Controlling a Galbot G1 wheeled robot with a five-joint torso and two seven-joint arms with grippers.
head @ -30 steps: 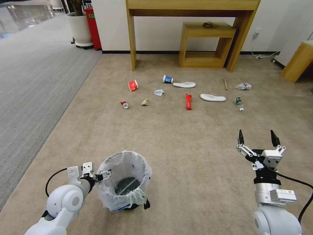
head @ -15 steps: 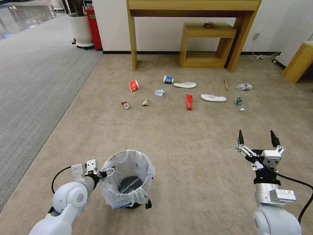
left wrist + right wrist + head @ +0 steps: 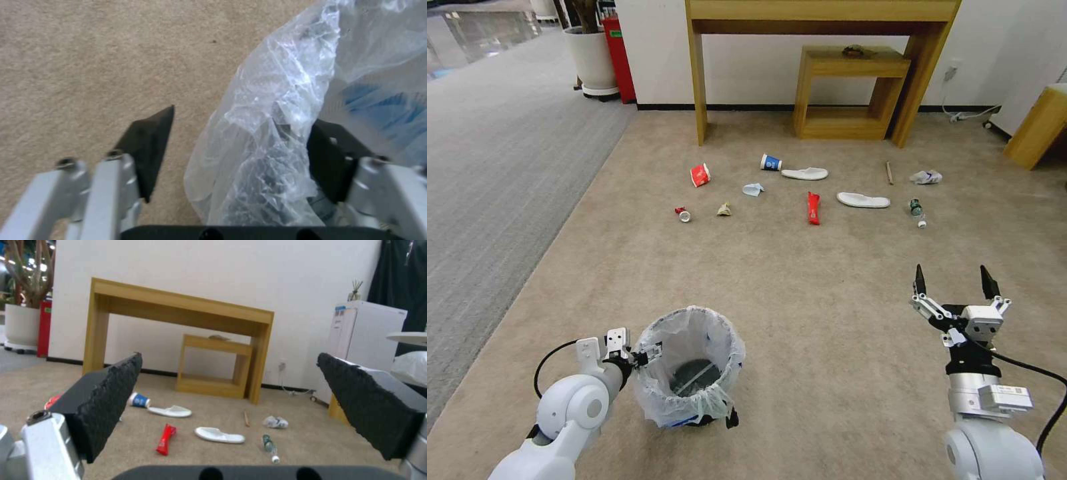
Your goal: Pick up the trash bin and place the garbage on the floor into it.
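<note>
The trash bin (image 3: pixel 688 365), small, dark and lined with a crinkly white bag (image 3: pixel 276 100), stands on the beige floor (image 3: pixel 800 287) at the lower left. My left gripper (image 3: pixel 639 353) is open at its near-left rim, one finger (image 3: pixel 146 150) outside over carpet and the other inside behind the plastic. The garbage lies farther ahead: a red cup (image 3: pixel 700 175), a blue cup (image 3: pixel 770 162), two white slippers (image 3: pixel 804 173) (image 3: pixel 862 199), a red wrapper (image 3: pixel 813 207), a small bottle (image 3: pixel 916 209), a stick (image 3: pixel 888 172) and crumpled papers (image 3: pixel 926 177). My right gripper (image 3: pixel 952 273) hangs open and empty at the lower right.
A tall wooden table (image 3: pixel 820 13) with a lower wooden shelf (image 3: pixel 848 93) under it stands against the back wall. Grey striped carpet (image 3: pixel 494 167) runs along the left. A white planter (image 3: pixel 590 60) and a red box stand at the back left, a wooden piece (image 3: pixel 1037 127) at the right.
My left arm has shifted slightly right, and the trash bin has shifted right with it. The right arm has stayed put.
</note>
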